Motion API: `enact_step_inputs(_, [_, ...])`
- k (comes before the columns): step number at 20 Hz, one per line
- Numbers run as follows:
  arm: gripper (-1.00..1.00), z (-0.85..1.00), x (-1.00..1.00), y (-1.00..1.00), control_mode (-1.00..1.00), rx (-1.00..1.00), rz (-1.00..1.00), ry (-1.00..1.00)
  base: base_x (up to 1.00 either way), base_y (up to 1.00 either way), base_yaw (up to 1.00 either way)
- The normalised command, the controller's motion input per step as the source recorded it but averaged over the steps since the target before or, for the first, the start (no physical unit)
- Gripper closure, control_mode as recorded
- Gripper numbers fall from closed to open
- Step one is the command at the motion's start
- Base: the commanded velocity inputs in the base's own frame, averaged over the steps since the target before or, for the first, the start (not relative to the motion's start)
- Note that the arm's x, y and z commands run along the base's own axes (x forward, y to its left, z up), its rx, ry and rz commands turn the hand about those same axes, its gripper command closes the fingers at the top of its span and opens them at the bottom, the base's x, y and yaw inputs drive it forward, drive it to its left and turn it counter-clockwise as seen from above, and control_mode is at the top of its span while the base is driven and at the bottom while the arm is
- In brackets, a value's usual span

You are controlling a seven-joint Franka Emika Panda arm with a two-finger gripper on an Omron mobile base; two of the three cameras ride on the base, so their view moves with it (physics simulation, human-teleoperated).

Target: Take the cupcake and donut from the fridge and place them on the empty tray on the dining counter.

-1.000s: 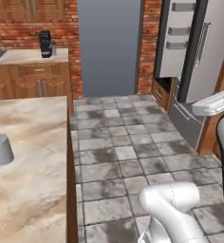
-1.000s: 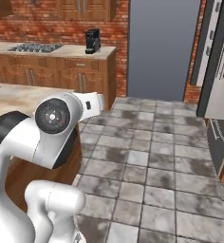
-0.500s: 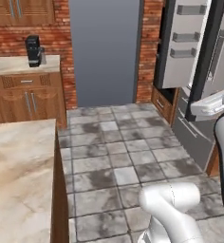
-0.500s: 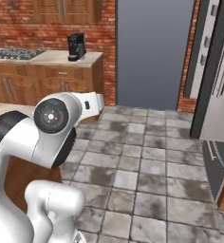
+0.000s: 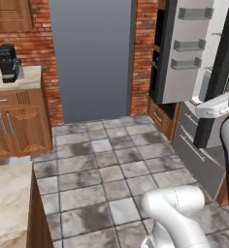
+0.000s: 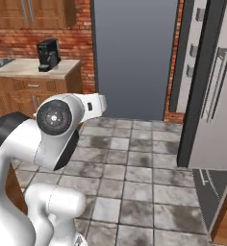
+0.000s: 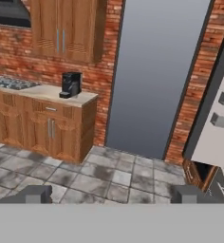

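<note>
The fridge (image 5: 189, 53) stands at the right with both upper doors swung open, its grey door bins facing me; its lower drawers (image 5: 194, 150) are shut. From the other side I see a fridge door with a bar handle (image 6: 214, 91). In the hand view my gripper (image 7: 111, 194) is open and holds nothing; its two fingertips (image 7: 33, 193) stand wide apart, aimed over the tiled floor toward the tall grey panel (image 7: 213, 123). A corner of the dining counter (image 5: 7, 203) lies at the lower left. The cupcake, the donut and the tray are out of view.
A wall counter (image 5: 14, 80) with a black coffee machine (image 5: 8, 62) runs at the left, with a stove (image 7: 9, 83) further along it. A tall grey panel (image 5: 92, 58) between brick walls fills the middle. Grey floor tiles (image 5: 111, 164) lie open between me and the fridge.
The whole picture has shifted left: the base has turned and driven toward the fridge. The dining counter has slid mostly out at the left. The gripper stays open.
</note>
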Motion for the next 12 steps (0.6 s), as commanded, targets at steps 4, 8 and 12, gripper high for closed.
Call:
enact_step_inputs(4, [-1.00,0.00,0.00,0.00,1.00,0.00,0.00,0.00,1.00,-0.02,-0.14])
enact_step_inputs(8, [-1.00,0.00,0.00,0.00,1.00,0.00,0.00,0.00,1.00,-0.27,-0.20])
enact_step_inputs(12, [-1.00,0.00,0.00,0.00,1.00,0.00,0.00,0.00,0.91,-0.44,-0.26])
